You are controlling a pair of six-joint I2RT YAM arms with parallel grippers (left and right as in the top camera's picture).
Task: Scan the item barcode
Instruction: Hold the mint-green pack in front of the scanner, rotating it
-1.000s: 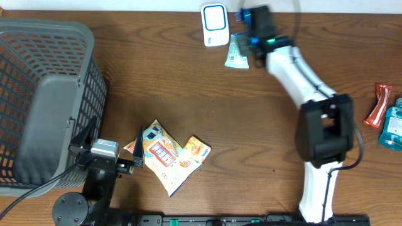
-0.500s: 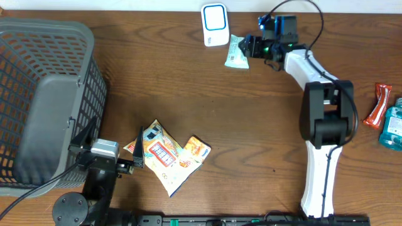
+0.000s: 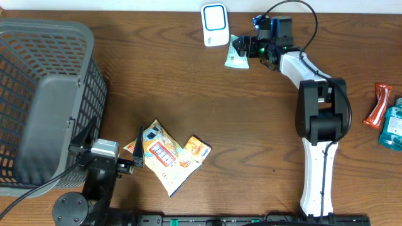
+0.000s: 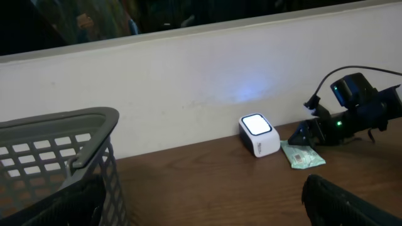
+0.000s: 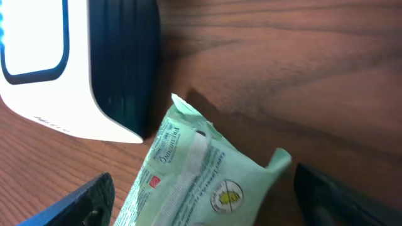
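Green packet point(image 3: 237, 55) lies flat on the table point(image 3: 239, 119) at the far edge, just beside the white scanner point(image 3: 215, 25), one corner nearly touching it.

Working across from the left: the left gripper point(image 3: 139, 157) sits near the basket point(image 3: 50, 37), jaws wide and empty, beside two snack pouches point(image 3: 164, 154). Then come the scanner, the packet, and the right gripper point(image 3: 246, 48) low over the packet, its fingers point(image 5: 88, 198) spread either side with nothing clamped.

I'd judge the packet light and soft, a crinkly film pouch (wipes, probably) that will buckle and may slip. I would pinch it across the short width near the middle, clear of the printed face, so the barcode stays readable.
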